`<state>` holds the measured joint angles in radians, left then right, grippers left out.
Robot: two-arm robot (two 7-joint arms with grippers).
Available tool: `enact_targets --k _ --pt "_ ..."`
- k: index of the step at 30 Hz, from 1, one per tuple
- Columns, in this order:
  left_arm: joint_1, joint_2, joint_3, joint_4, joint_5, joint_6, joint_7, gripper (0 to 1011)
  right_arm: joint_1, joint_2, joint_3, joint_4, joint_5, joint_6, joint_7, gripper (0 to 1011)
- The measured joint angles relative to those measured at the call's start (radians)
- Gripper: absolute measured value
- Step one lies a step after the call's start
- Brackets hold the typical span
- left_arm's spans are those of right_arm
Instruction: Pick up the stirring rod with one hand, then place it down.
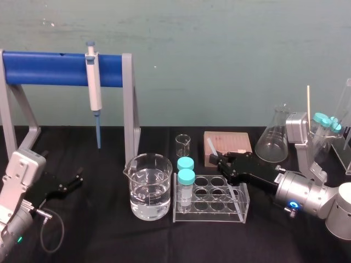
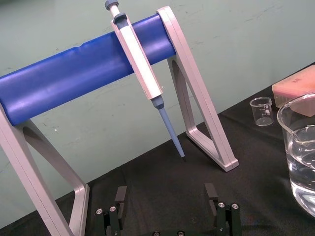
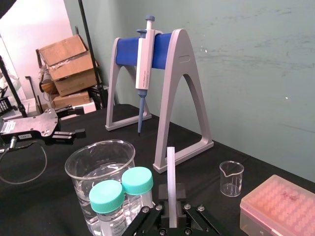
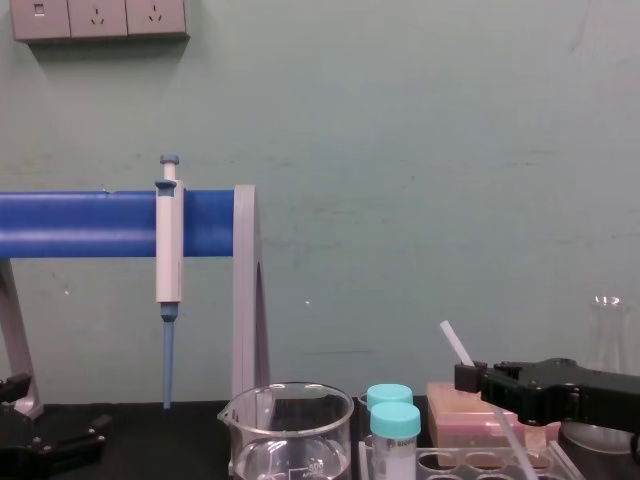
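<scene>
A black cloth covers the table (image 1: 109,241) in front of me, and a pale green wall (image 1: 230,55) closes it off behind. Nearest me stand a water-filled beaker (image 1: 147,192) and a clear test tube rack (image 1: 211,204) with two teal-capped tubes (image 1: 186,179) at its left end; past those are a small empty beaker (image 1: 182,146), a pink tip box (image 1: 233,143) and an Erlenmeyer flask (image 1: 274,137); farthest back on the left, a pipette (image 1: 94,82) hangs on the blue bar of its stand (image 1: 49,68).

My right tool (image 1: 221,162) hangs above the rack's far right side, clamped on the stirring rod (image 1: 210,147); the rod is still standing in the rack and tilted, its upper end leaning to my left above the grip. My left tool (image 1: 70,182) sits low at the table's left side, well apart from the rod, jaws spread wide on nothing.

The right wrist view shows the rod (image 3: 171,172) standing up out of my grip, plus cardboard boxes (image 3: 69,64) in the room beyond the table; the chest view catches wall sockets (image 4: 100,18) high up; the left wrist view shows that tool's fingers (image 2: 120,194) parted.
</scene>
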<state>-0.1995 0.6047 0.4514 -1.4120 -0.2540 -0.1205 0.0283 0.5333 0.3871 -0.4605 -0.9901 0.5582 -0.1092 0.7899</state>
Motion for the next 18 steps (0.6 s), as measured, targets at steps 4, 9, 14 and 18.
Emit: enact_targets --k 4,9,14,18 --pt "0.000 0.000 0.000 0.000 0.000 0.000 0.000 1000 0.000 0.000 0.000 0.000 0.000 0.000 0.000 68" --pt "0.000 0.000 0.000 0.000 0.000 0.000 0.000 1000 0.000 0.000 0.000 0.000 0.000 0.000 0.000 68" --pt "0.000 0.000 0.000 0.000 0.000 0.000 0.000 1000 0.000 0.000 0.000 0.000 0.000 0.000 0.000 68" --pt "0.000 0.000 0.000 0.000 0.000 0.000 0.000 1000 -0.013 0.003 0.011 -0.020 -0.003 -0.030 -0.027 67"
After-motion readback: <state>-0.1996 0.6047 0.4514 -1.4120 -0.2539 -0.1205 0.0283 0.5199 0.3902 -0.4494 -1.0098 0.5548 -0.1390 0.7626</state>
